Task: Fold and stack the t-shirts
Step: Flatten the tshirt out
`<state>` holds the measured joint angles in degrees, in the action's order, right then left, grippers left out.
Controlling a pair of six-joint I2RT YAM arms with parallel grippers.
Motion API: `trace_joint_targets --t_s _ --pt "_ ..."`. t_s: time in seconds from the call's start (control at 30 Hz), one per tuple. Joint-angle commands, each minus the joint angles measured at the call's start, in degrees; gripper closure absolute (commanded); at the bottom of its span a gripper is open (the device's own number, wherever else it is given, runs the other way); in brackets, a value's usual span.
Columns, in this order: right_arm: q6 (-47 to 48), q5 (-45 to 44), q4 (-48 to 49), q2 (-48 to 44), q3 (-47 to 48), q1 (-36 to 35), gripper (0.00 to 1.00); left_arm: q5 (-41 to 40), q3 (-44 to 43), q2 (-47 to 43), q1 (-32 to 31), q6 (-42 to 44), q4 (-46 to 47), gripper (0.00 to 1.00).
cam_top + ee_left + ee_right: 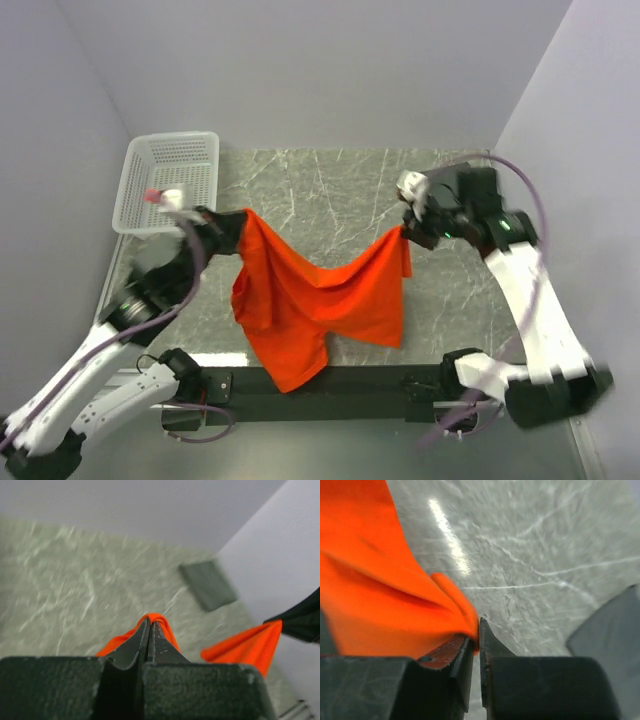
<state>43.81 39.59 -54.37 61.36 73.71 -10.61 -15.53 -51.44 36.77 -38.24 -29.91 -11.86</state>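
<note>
The orange t-shirt [310, 300] hangs stretched between my two grippers, sagging in the middle, with its lower end draped over the table's near edge. My left gripper [243, 215] is shut on its left corner; the cloth bulges around the closed fingertips in the left wrist view [150, 622]. My right gripper [405, 230] is shut on the right corner, and the cloth [380, 580] is pinched between its tips [479, 625]. A dark grey folded t-shirt [207, 585] lies flat on the table near the right wall. It also shows at the right edge of the right wrist view [610, 630]. In the top view my right arm hides it.
A white lattice basket [170, 180] stands at the table's back left corner, just behind my left gripper. The grey marble table [320, 190] is walled in at the back and on both sides. The black arm base rail [350, 385] runs along the near edge.
</note>
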Motion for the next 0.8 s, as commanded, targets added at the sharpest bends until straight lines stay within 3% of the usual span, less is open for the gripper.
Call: trace_joint_targets --t_s 0.0,0.03,0.07,0.13,0.23,0.3,0.33,0.43,0.6,0.77 --pt "-7.15 -4.42 10.94 12.68 -1.47 0.15 0.79 -6.09 5.02 10.20 0.18 -3.66 4.99 1.00" --pt "-10.21 -5.83 12.00 15.08 -1.21 0.07 0.56 -6.70 6.08 12.42 0.36 -4.27 5.96 1.00" --pt "-11.28 -6.89 13.31 17.02 -0.25 0.06 0.47 -6.53 7.57 14.71 1.05 -4.80 7.80 0.99" --pt "-13.22 -7.86 14.28 19.58 0.03 0.24 0.38 -6.44 8.46 20.51 2.02 -6.03 9.21 1.00" --pt "-7.30 -1.75 14.04 16.52 -3.48 0.07 0.35 -6.01 9.34 24.65 4.22 -6.83 11.41 1.00" --pt "1.14 1.44 6.24 14.67 -6.55 -1.07 0.35 -5.57 9.52 25.54 5.01 -7.26 11.50 1.00" --pt "10.67 1.54 0.20 13.97 -9.35 -1.60 0.36 -5.13 9.52 25.54 5.45 -7.27 11.42 1.00" --pt "20.24 -1.96 -0.93 9.23 -18.82 -3.45 0.36 -4.77 9.25 25.01 6.24 -7.09 11.42 0.99" --pt "17.81 -16.78 5.32 0.44 -31.16 -10.55 0.36 -3.63 10.39 21.95 7.56 -6.91 10.37 0.99" --pt "9.29 -24.29 12.69 -1.51 -39.16 -20.04 0.36 -2.23 11.62 19.48 8.27 -7.35 9.22 0.99"
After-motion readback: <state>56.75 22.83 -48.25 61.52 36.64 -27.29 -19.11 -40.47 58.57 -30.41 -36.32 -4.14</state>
